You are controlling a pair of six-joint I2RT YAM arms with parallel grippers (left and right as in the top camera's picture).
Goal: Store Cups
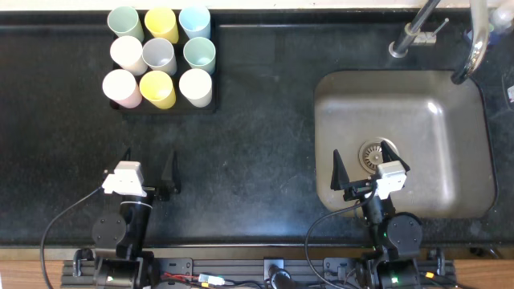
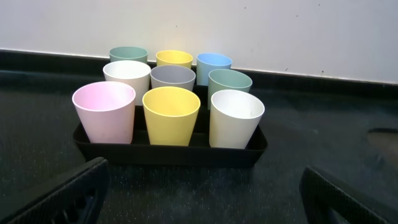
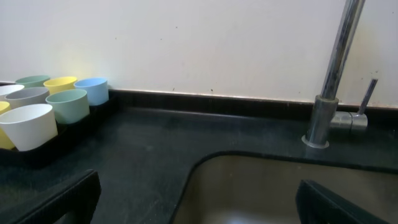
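Note:
Several upright cups stand in three rows in a black tray (image 1: 165,110) at the back left of the dark worktop. In the left wrist view the front row is a pink cup (image 2: 104,112), a yellow cup (image 2: 171,115) and a white cup (image 2: 235,118), all inside the tray (image 2: 168,154). My left gripper (image 1: 149,166) is open, raised over the worktop in front of the tray, holding nothing. My right gripper (image 1: 364,164) is open over the steel sink (image 1: 458,152), also holding nothing. The right wrist view catches the tray's cups (image 3: 67,104) off to one side.
A steel tap (image 1: 414,28) stands behind the sink, seen as a tall tap (image 3: 329,87) in the right wrist view. A white wall runs along the back of the worktop. Bare dark worktop lies between the tray and the sink.

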